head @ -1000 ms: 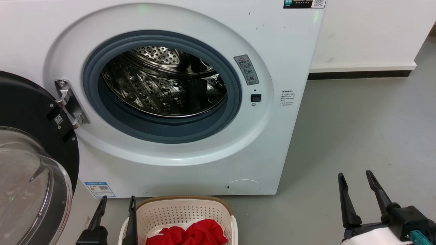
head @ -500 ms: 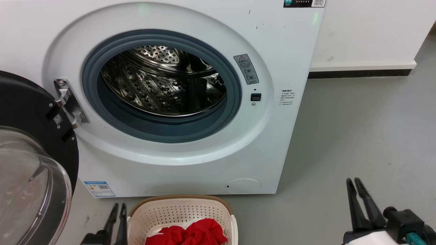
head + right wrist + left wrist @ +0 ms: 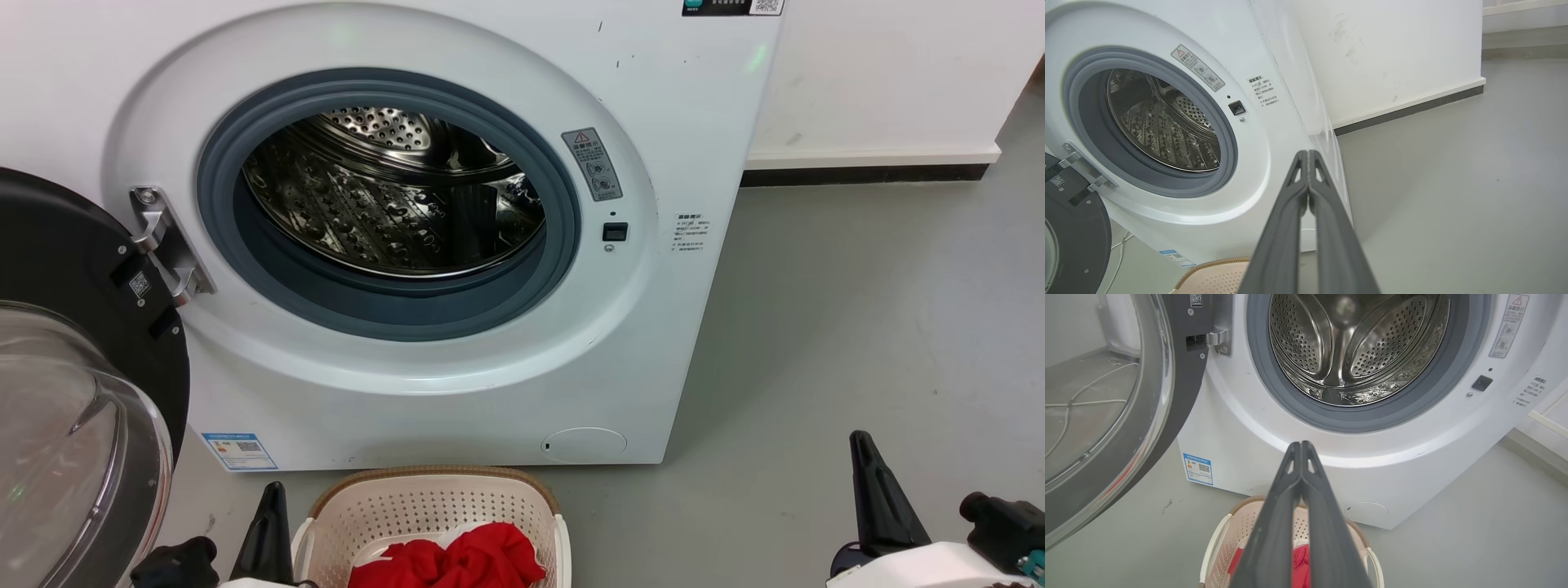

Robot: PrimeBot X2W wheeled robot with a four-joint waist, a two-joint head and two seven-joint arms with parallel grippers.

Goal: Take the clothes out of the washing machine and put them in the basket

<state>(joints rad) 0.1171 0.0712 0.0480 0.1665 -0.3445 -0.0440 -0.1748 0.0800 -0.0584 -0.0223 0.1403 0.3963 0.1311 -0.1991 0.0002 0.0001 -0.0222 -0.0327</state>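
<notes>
Clothes (image 3: 457,562) are lying bunched in the basket (image 3: 433,500), which is sitting on the floor (image 3: 857,327) just before the washing machine (image 3: 490,400); left gripper (image 3: 1301,446) and right gripper (image 3: 1307,154) are both hovering with fingers pressed together, gripping nothing

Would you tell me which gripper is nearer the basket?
The left gripper, shut beside the basket rim; the right gripper, also shut, sits well off to the right.

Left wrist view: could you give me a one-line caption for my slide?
Shut left end effector faces the open washing machine; red clothes lie in the basket.
</notes>
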